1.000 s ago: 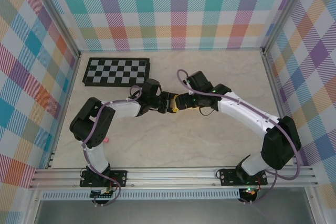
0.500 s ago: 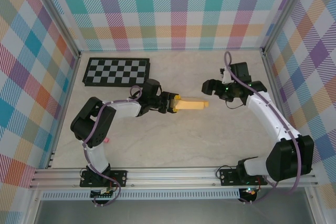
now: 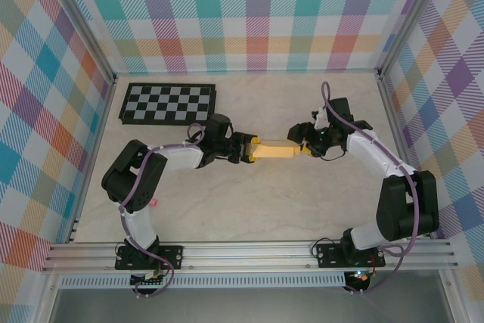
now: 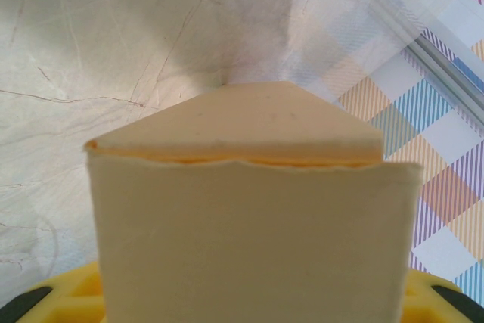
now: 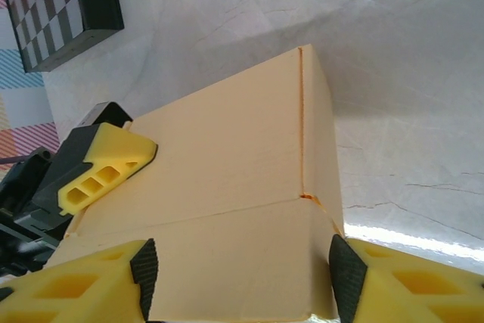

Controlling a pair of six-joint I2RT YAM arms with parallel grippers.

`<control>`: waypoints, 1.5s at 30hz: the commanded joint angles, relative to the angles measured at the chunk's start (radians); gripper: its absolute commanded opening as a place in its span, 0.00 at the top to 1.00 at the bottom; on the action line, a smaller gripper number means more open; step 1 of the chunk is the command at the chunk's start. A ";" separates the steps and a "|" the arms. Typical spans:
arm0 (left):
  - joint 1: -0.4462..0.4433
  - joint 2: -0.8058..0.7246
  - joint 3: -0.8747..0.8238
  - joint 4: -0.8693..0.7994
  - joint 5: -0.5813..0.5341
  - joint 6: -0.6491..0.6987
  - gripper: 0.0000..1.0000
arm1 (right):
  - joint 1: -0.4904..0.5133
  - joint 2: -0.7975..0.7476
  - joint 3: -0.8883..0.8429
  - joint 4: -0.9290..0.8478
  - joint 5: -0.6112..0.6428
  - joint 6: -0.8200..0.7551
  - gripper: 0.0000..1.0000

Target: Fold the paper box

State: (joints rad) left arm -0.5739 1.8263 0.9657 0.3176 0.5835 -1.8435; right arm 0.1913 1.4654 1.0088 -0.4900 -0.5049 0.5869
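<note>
The paper box [image 3: 276, 151], a yellow-orange flat card box, is held level above the table's middle. My left gripper [image 3: 248, 149] is shut on its left end. In the left wrist view the paper box [image 4: 249, 225] covers the jaws, with a yellow finger [image 4: 64, 296] showing at a bottom corner. My right gripper [image 3: 305, 144] is at the box's right end. In the right wrist view its black pads [image 5: 145, 274] stand open on either side of the end flap of the paper box [image 5: 234, 187], at the flap's side edges. The left gripper's finger [image 5: 98, 164] shows at the far end.
A black-and-white checkerboard [image 3: 168, 104] lies at the back left of the table, and the checkerboard [image 5: 57, 5] also shows in the right wrist view. Plaid walls enclose three sides. A metal rail [image 3: 249, 251] runs along the near edge.
The right gripper left the box and swung far to the back right, then came back onto the box's right end. The left gripper kept the box still.
</note>
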 commanded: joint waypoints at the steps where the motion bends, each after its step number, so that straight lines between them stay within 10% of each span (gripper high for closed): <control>1: 0.000 0.028 -0.001 -0.080 -0.020 0.006 0.77 | 0.002 -0.003 -0.013 0.056 -0.059 0.031 0.39; 45: -0.004 0.034 0.024 -0.124 -0.022 0.030 0.77 | 0.004 -0.029 -0.197 0.235 -0.034 0.115 0.60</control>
State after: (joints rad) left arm -0.5739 1.8263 0.9810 0.2886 0.5835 -1.8099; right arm 0.1902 1.4231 0.8234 -0.2787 -0.5133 0.6922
